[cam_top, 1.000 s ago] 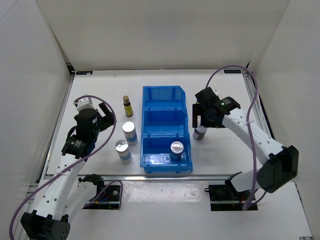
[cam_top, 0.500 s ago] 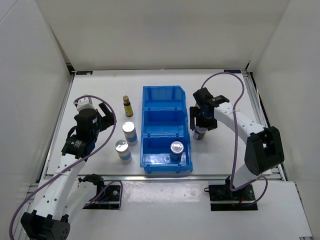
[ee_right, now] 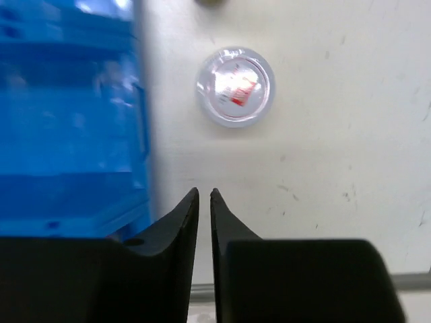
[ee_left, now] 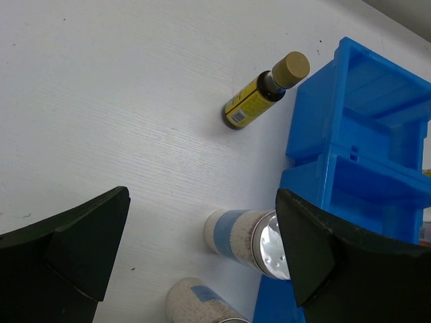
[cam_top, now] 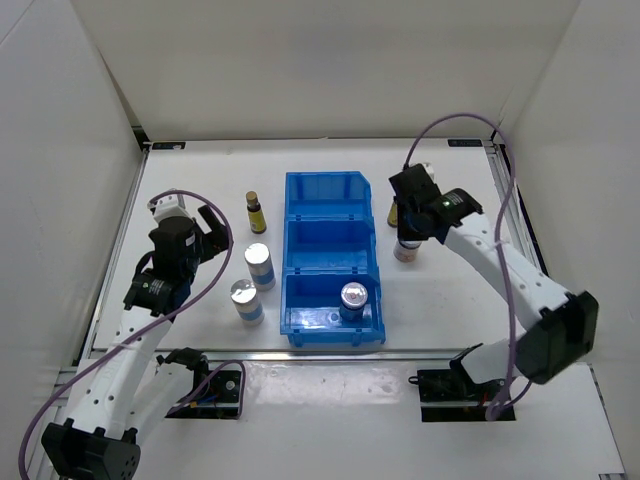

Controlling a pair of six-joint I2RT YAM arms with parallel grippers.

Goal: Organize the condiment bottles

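Note:
Two silver-lidded white-and-blue jars (cam_top: 259,265) (cam_top: 245,300) stand left of the blue bin (cam_top: 330,185). A third jar (cam_top: 353,299) sits in the bin's near compartment. A fourth jar (cam_top: 405,250) (ee_right: 234,86) stands on the table right of the bin. One brown bottle (cam_top: 255,212) (ee_left: 259,101) stands left of the bin; another (cam_top: 393,212) is half hidden behind the right arm. My right gripper (cam_top: 412,232) (ee_right: 204,192) hangs above the table just short of the fourth jar, shut on nothing. My left gripper (cam_top: 213,240) (ee_left: 202,195) is open above the table, left of the two left jars (ee_left: 246,235).
The blue bin (ee_right: 67,101) lies close on the left of my right gripper. Its far and middle compartments hold nothing that I can see. White walls enclose the table on three sides. The arm bases and cables sit at the near edge.
My right gripper was open near the jar right of the bin. It has moved a little and shut with nothing in it; the jar stands free. The left arm has not moved.

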